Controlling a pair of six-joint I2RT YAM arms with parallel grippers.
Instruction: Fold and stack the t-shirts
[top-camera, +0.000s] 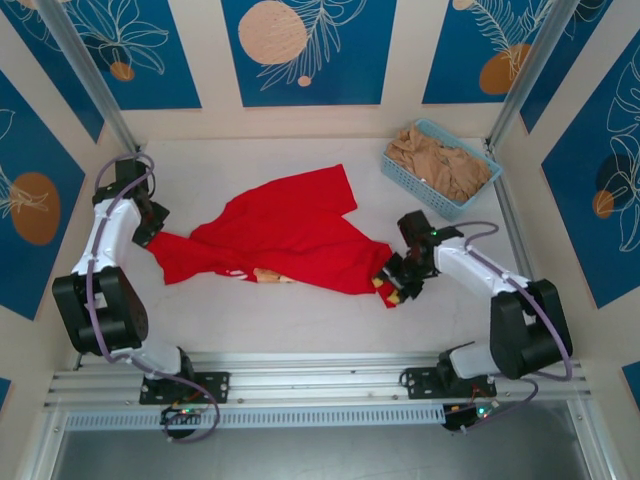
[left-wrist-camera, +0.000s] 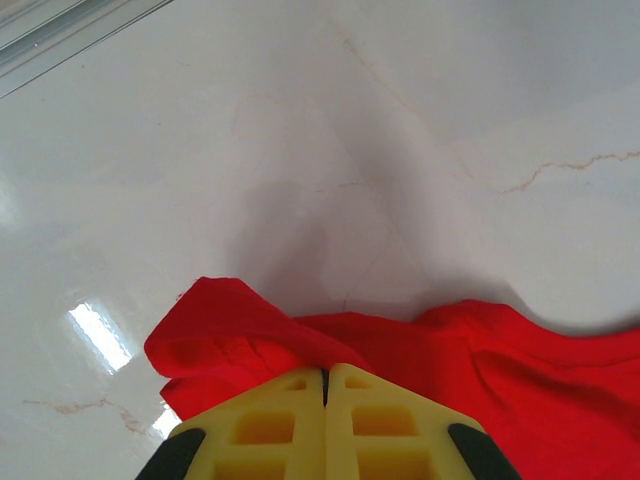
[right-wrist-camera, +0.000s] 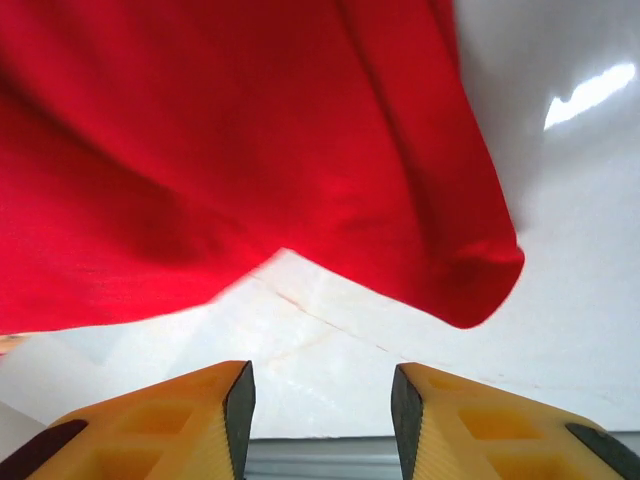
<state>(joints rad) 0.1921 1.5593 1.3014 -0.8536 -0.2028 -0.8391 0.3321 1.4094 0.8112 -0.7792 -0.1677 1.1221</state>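
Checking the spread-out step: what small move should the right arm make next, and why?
Probably ease the right gripper forward and close on the near corner of the red shirt. Its jaws stand open with cloth just ahead, not between them; the left gripper is shut on the other end and the shirt lies crumpled, so a second grip could pull it flat.

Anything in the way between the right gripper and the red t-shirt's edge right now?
Nothing visible. The right gripper is open, and bare table is all that lies between it and the red t-shirt just ahead.
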